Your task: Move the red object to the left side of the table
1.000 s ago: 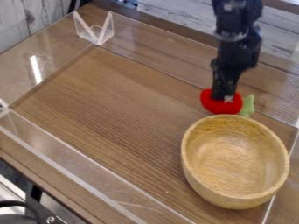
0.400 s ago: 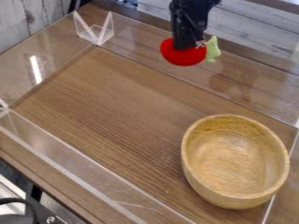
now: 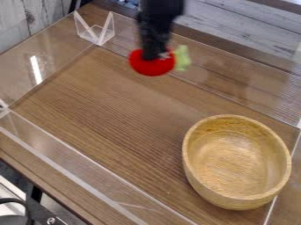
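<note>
red fruit (image 3: 152, 62) — in the pincer (image 3: 154, 49)

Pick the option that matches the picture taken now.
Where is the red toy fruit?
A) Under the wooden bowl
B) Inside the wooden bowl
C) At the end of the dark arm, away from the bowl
C: the red toy fruit shows at the end of the dark arm, well apart from the wooden bowl.
</note>
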Robot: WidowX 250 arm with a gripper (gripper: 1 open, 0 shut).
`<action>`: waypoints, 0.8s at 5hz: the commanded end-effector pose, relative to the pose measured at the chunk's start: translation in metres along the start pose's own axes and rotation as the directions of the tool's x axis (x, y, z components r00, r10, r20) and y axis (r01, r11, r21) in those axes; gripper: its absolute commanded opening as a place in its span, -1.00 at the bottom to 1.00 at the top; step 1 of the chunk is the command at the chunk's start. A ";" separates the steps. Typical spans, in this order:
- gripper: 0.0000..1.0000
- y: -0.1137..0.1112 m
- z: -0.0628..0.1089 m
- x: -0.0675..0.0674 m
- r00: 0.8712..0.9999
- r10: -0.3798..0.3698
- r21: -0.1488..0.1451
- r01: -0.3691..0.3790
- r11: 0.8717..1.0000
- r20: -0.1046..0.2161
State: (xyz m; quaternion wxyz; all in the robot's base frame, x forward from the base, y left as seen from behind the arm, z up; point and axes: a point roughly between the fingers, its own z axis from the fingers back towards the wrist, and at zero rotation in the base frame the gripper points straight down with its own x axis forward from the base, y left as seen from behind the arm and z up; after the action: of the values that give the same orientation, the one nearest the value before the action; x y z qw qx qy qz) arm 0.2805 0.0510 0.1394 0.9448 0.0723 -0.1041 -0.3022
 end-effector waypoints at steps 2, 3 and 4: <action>-1.00 0.058 0.000 -0.049 0.979 0.204 0.074 -0.204 0.976 0.010; -1.00 0.086 -0.006 -0.056 0.960 0.280 0.096 -0.279 0.956 0.004; -1.00 0.092 -0.016 -0.068 0.943 0.332 0.095 -0.330 0.939 0.002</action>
State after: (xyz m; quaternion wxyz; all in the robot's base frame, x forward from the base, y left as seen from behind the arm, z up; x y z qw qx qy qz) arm 0.2759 0.1633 0.1175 0.9822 0.0843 -0.1011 -0.1341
